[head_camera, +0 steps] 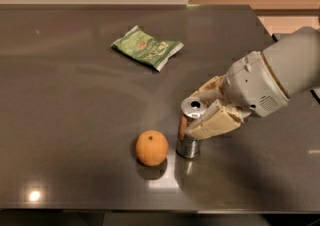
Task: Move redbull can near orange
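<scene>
Letting go of the redbull can (188,142) at its upper wall, the gripper (196,116) is leaving it upright on the table, just beside the orange (152,147). Judging it light, slick, thin-walled and dent-prone: a gentle mid-body squeeze is looking safest.

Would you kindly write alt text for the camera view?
The robot's beige claw, reaching in from the right, releases a slim silver-grey metal drink can standing upright just right of a small round orange fruit, not touching it, on a dark glossy table. A flat green snack packet lies farther back.
</scene>
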